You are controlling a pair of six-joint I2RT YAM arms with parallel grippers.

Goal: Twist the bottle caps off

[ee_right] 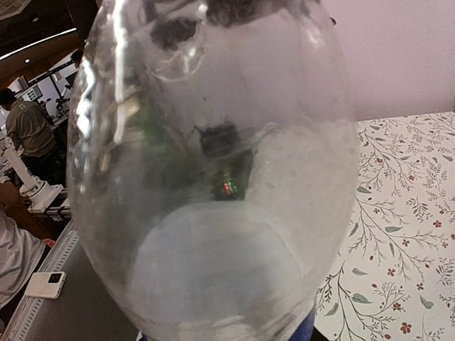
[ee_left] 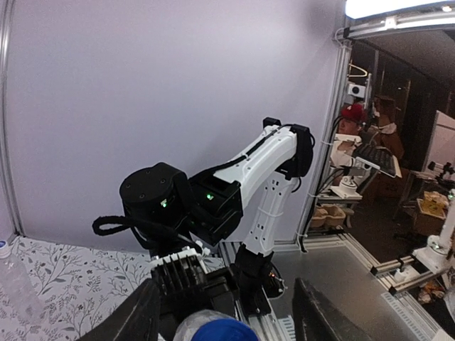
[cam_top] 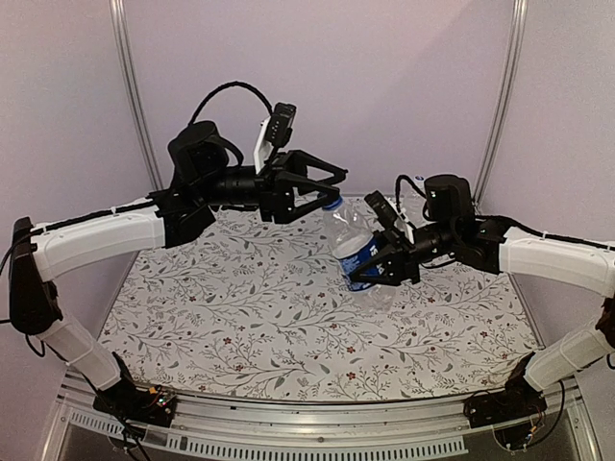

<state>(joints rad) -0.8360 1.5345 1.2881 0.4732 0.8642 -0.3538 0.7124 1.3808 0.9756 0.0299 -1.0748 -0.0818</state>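
Overhead view first: the bottle (cam_top: 351, 240) is held tilted over the mat (cam_top: 240, 327). It's a bit toward 2 o'clock from the mat's middle, with its neck pointing to about 11 o'clock. The right gripper (cam_top: 368, 267) comes in from 3 o'clock and is clamped around it right at the blue label (cam_top: 357, 259). So that one's definitely gripping the bottle. In the right wrist cam the clear body of the bottle (ee_right: 213, 177) fills nearly the whole frame. There's just a sliver of blue down at 5 o'clock and some flowery mat (ee_right: 398, 213) showing at 3 o'clock.

The blue cap (cam_top: 332, 204) is on the neck, at the bottle's upper end. The left gripper (cam_top: 332, 190) reaches in from 9 o'clock and its jaws sit on either side of the cap, spread apart. The left wrist cam backs that up. There the cap (ee_left: 224, 331) is at 6 o'clock, right on the bottom edge. The two fingers (ee_left: 138, 316) flank it with a visible gap on each side. So the left one is open around the cap, not squeezing it.

Also in the left wrist cam, at 8 o'clock against the left edge, there's what looks like the second bottle (ee_left: 14, 284). It's standing upright on the mat with a pale cap on top, but it's half cut off by the frame, so I wouldn't swear to it.
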